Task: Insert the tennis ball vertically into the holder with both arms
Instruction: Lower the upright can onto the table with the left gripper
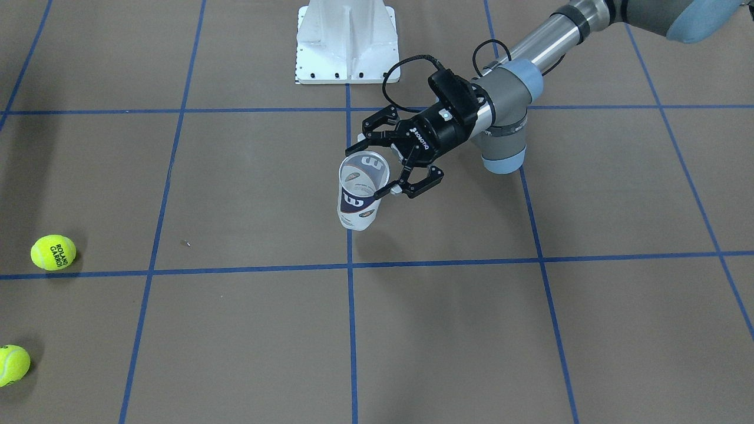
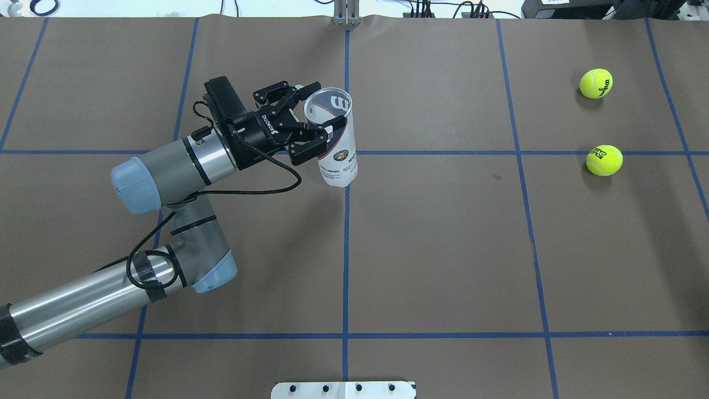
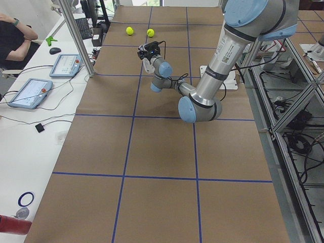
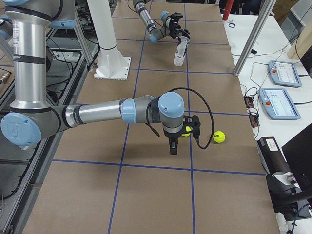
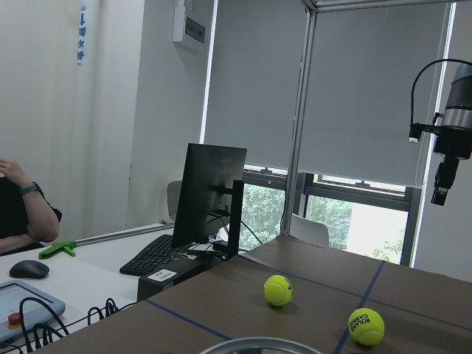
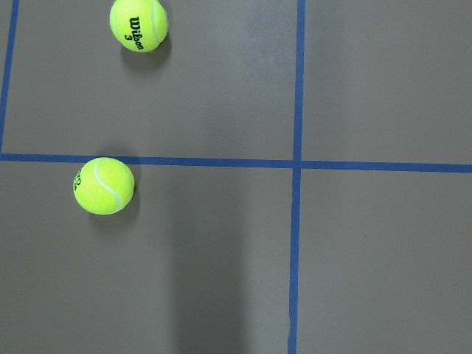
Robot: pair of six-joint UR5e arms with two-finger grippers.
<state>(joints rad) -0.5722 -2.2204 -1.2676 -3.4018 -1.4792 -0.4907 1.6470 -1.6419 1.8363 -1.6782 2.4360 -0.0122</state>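
Observation:
The holder [image 1: 357, 200], a clear can with a silver rim and a navy "W" label, is held upright above the table's middle with its mouth open upward. My left gripper [image 1: 370, 171] is shut on the holder just below its rim [image 2: 329, 105], one finger on each side. The tennis ball [image 2: 604, 160] with "ROLAND GARROS" lettering lies far off on the robot's right side [image 1: 53, 252]. My right gripper [image 4: 173, 149] hangs pointing down above the table beside that ball; I cannot tell whether it is open. The right wrist view shows the ball [image 6: 104, 185] at its left.
A second tennis ball [image 2: 596, 83] marked Wilson lies beyond the first [image 6: 138, 23]. The white pedestal base [image 1: 347, 41] stands at the robot's edge. Off the far edge are a monitor [image 5: 210, 188], tablets [image 3: 29, 92] and a seated person [image 3: 12, 38].

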